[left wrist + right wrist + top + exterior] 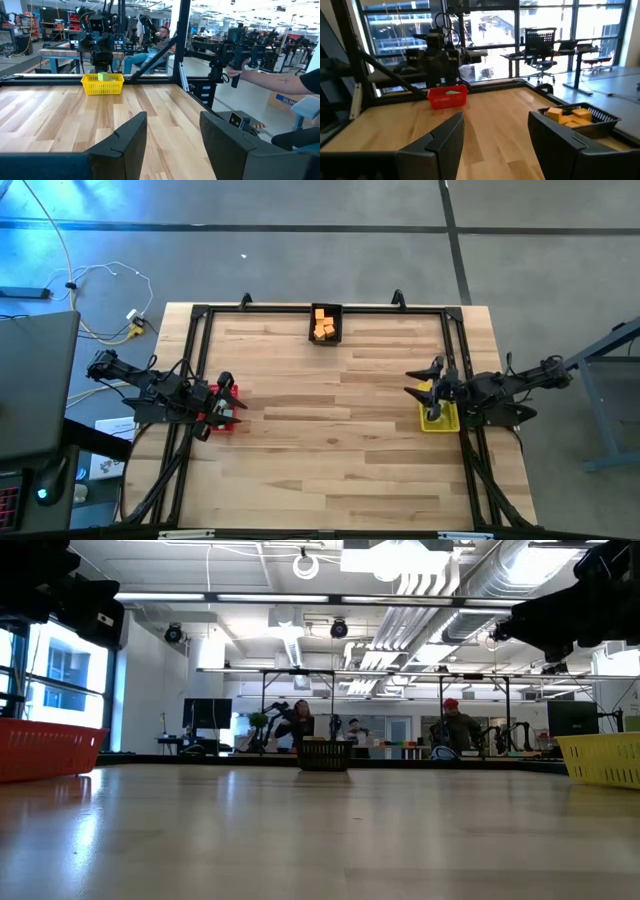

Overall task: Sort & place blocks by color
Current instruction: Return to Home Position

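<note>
Several orange blocks [323,324] lie in the black bin [337,336] at the table's far edge; they also show in the right wrist view as orange blocks [570,116]. A yellow-green block [103,76] sits in the yellow bin [102,85], and a teal block [451,91] lies in the red bin [448,96]. My left gripper [236,406] hovers open over the red bin [224,423] at the left. My right gripper [413,383] hovers open above the yellow bin [437,419] at the right. Neither holds anything.
A black frame [200,313] runs around the table's left, far and right sides. Bare wooden tabletop [330,440] spreads between the three bins. A person's arm [280,80] holding a device shows beyond the table's edge, and people sit in the room behind.
</note>
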You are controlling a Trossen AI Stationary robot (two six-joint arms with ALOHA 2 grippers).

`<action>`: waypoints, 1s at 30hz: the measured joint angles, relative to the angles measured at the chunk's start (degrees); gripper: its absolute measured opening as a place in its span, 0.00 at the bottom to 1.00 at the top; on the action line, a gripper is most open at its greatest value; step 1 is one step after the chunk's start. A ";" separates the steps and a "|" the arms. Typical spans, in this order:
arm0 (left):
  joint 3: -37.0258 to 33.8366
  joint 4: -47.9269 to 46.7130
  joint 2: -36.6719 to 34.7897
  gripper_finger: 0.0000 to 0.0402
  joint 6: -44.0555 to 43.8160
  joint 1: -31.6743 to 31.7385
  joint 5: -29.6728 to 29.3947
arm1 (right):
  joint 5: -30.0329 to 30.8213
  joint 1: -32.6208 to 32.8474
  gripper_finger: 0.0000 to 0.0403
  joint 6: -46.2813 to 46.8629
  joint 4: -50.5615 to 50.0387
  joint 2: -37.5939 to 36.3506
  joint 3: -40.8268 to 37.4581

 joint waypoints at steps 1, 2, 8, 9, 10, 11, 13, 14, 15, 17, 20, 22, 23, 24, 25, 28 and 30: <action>0.00 0.00 0.00 0.42 0.00 0.00 0.00 | 0.17 0.00 0.51 -0.83 -0.01 0.00 0.00; 0.00 -0.01 0.00 0.42 0.00 0.00 0.00 | 0.55 0.00 0.51 -1.26 0.01 0.00 0.00; 0.00 0.00 0.00 0.42 0.00 0.00 0.00 | 1.48 0.00 0.51 -1.63 0.01 0.00 -0.02; 0.00 0.00 0.00 0.42 0.00 0.00 0.00 | 1.48 0.00 0.51 -0.95 0.01 0.00 -0.02; 0.00 -0.01 0.00 0.42 0.00 -0.01 0.00 | 1.48 0.00 0.51 -0.42 0.01 0.00 -0.02; 0.00 0.00 0.00 0.42 0.00 0.00 0.00 | 1.46 0.00 0.51 0.32 0.01 0.00 -0.02; 0.00 -0.01 0.00 0.42 0.00 0.00 0.00 | 1.44 0.00 0.51 0.93 0.01 0.00 -0.02; 0.00 0.00 0.00 0.42 0.00 0.00 0.00 | 1.44 0.00 0.51 0.80 0.01 0.00 -0.02; 0.00 0.00 0.00 0.42 0.00 0.00 0.01 | 1.44 0.00 0.51 0.47 0.01 0.00 -0.02; 0.00 0.00 0.00 0.42 0.00 0.00 0.00 | 1.44 0.00 0.51 0.61 0.01 0.00 -0.02; 0.00 0.00 0.00 0.42 0.00 0.00 0.00 | 1.42 0.00 0.51 0.52 0.01 0.00 -0.02; 0.00 0.00 0.00 0.42 0.00 0.00 0.00 | 1.40 0.00 0.51 0.51 0.01 0.00 -0.02; 0.00 0.00 0.00 0.42 0.00 0.00 0.00 | 1.40 0.00 0.51 0.50 0.01 0.00 -0.04; 0.00 0.00 0.00 0.42 0.01 0.00 0.01 | 1.39 0.00 0.51 0.50 0.01 0.00 -0.04; 0.00 0.00 0.00 0.42 0.00 -0.01 0.00 | 1.37 0.00 0.51 0.50 0.01 0.00 -0.04; 0.00 0.00 0.00 0.42 0.00 -0.02 0.02 | 1.37 0.00 0.51 0.50 0.01 0.00 -0.04; 0.00 0.00 0.00 0.42 0.00 0.00 0.00 | 1.36 0.00 0.51 0.50 0.01 0.00 -0.04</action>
